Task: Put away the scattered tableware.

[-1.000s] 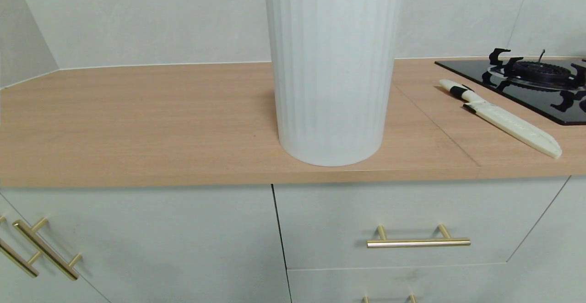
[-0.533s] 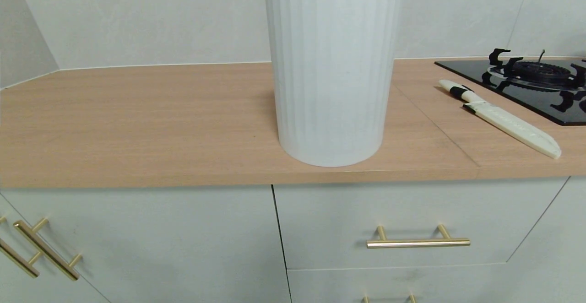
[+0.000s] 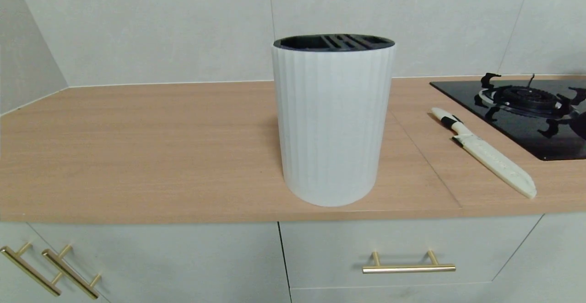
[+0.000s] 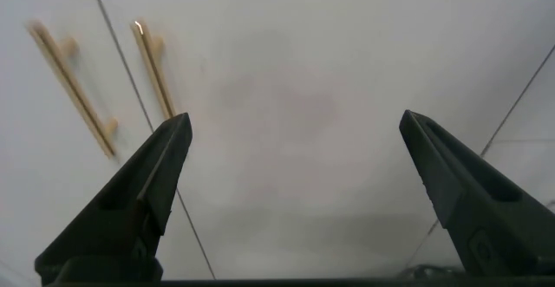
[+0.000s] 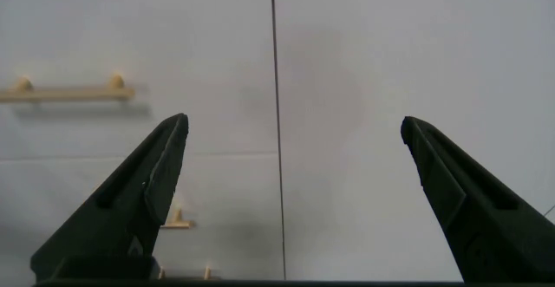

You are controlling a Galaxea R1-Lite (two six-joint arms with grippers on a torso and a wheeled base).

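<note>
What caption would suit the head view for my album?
White ribbed cylindrical knife holder stands on wooden counter; cream knife lies beside black stove.

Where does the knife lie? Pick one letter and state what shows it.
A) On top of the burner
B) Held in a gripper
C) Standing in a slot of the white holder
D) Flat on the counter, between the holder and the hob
D: the knife lies flat on the counter, right of the white holder and just beside the black hob, with its handle toward the wall.
</note>
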